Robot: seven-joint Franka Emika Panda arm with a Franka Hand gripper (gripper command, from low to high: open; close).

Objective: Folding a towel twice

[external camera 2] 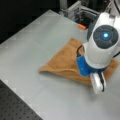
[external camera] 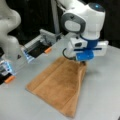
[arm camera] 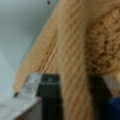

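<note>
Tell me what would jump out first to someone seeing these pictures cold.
The white-and-blue arm's end effector pinching a corner of the tan towel and lifting it off the grey table, so the cloth slopes up toward a front view's top right. The wrist view confirms it: a band of towel runs between the dark fingers. In a front view the rest of the towel lies spread mid-table.

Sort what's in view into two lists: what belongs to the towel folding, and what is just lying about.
Part of the job:
- the towel, one corner lifted off the table
- the gripper, shut on that corner; in the wrist view the cloth runs between its fingers

Just lying about:
- the grey metal fixture with orange tabs, at a front view's left
- the second white arm, idle
</note>
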